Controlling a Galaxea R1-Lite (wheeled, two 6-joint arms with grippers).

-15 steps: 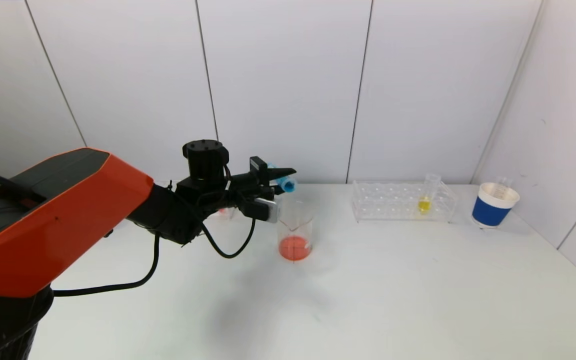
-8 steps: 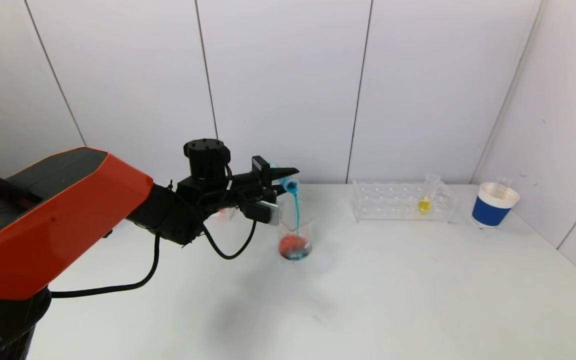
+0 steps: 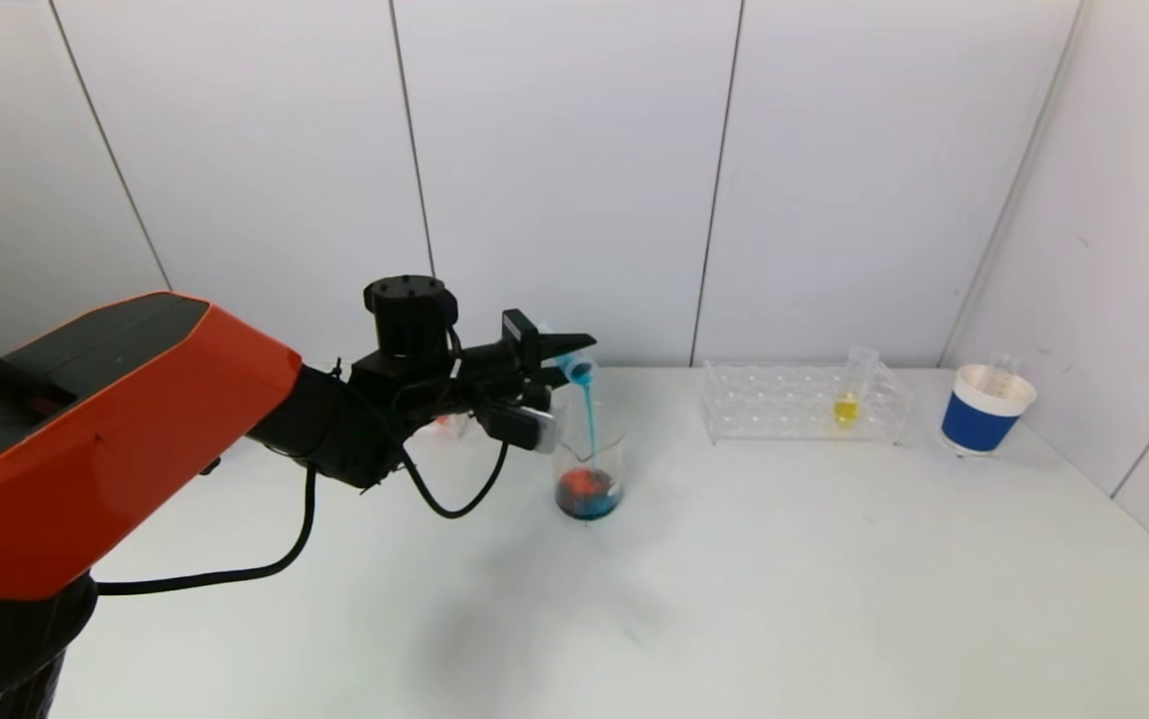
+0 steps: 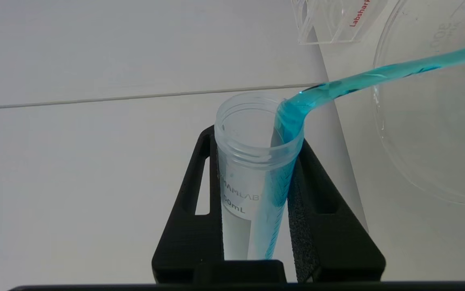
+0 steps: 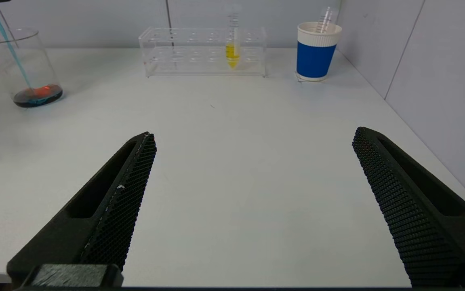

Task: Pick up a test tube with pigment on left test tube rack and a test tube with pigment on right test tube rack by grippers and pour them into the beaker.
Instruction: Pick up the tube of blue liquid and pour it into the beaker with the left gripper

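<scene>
Blue pigment streams from a tilted tube (image 4: 256, 161) clamped in the left gripper (image 3: 554, 364) into the beaker (image 3: 589, 469) directly below.

The beaker stands mid-table toward the back edge; its red pool has darkened since a second ago. The right gripper (image 5: 252, 202) waits spread wide over bare table (image 3: 784, 599) near the front. The yellow tube (image 3: 846, 399) sits racked (image 3: 784, 404) at the back right, beside a cup (image 3: 988, 409).
</scene>
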